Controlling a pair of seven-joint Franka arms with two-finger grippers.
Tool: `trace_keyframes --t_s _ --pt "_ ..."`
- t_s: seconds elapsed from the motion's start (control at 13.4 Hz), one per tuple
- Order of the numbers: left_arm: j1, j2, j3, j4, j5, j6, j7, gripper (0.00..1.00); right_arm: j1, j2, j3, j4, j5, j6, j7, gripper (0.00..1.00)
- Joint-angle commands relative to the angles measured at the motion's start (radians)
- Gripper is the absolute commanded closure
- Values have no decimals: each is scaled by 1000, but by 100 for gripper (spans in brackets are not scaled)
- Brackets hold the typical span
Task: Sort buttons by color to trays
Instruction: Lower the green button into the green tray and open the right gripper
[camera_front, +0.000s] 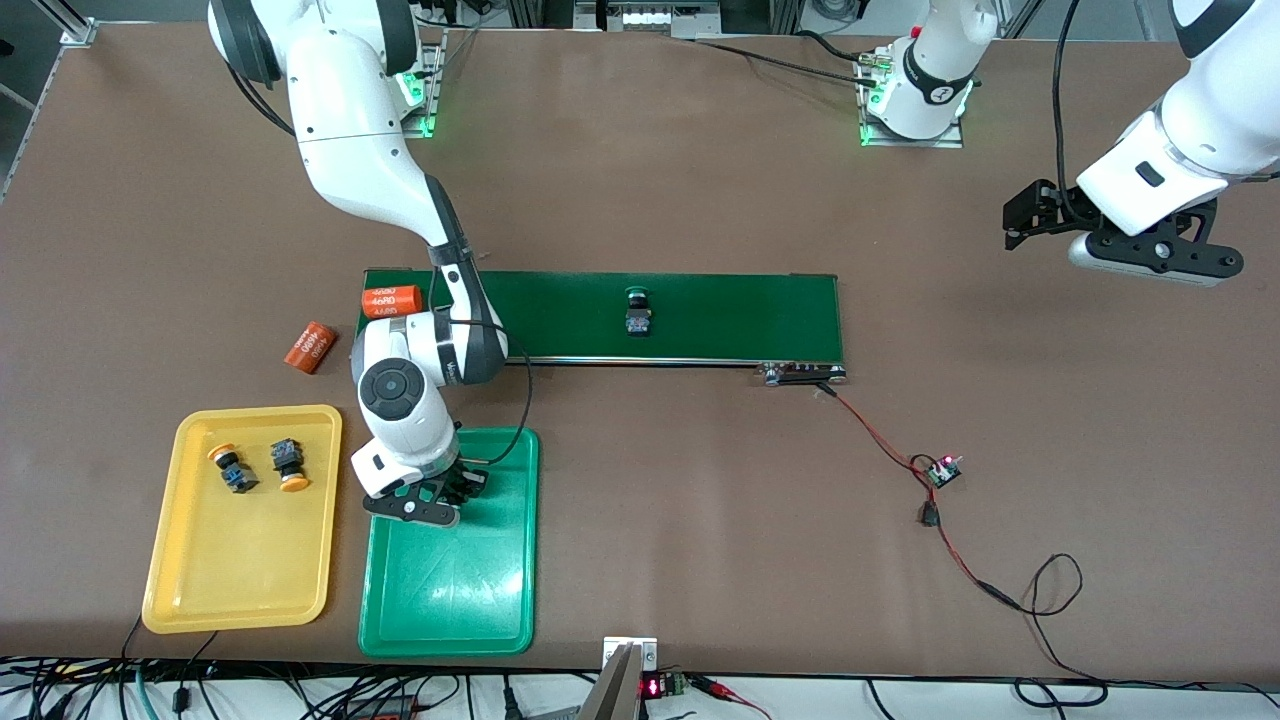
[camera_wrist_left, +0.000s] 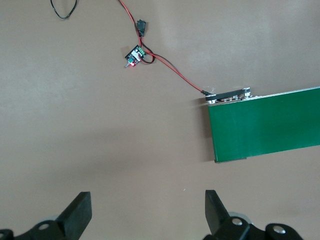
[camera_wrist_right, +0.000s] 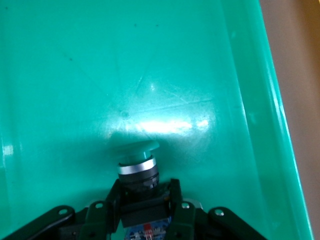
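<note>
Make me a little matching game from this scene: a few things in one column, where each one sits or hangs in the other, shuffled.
Things:
1. two orange-capped buttons
2. green-capped button on its own
3. right pincer
4. left pincer

Places or states:
A. on the dark green conveyor belt
B. over the green tray, shut on a green-capped button
C. in the yellow tray
D. open, waiting over bare table past the belt's end

Pairs: 1-C, 2-A, 3-B, 4-D
</note>
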Motion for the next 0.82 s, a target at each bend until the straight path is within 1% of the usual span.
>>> trace_keyframes --t_s 0.0,0.15,0.22,0.37,0.45,0.6,0.75 --pt "3 11 -1 30 -15 -27 21 0 -16 -53 10 19 15 -43 -25 0" --pt "-6 10 -2 30 -15 -27 20 0 -16 -108 8 19 15 -156 -25 0" --pt "-9 10 -2 31 -15 -27 20 0 -10 -128 8 18 15 -190 -19 0" --pt "-9 10 -2 31 -15 -27 20 0 5 -148 13 13 18 -238 14 0" --pt "-7 11 -2 31 -15 -27 20 0 14 -156 14 15 24 -282 50 0" --pt "-7 10 -1 31 -15 -27 20 0 36 -175 16 12 58 -394 62 0" --pt "-3 10 -1 30 -15 -28 20 0 71 -198 14 10 58 -521 76 0"
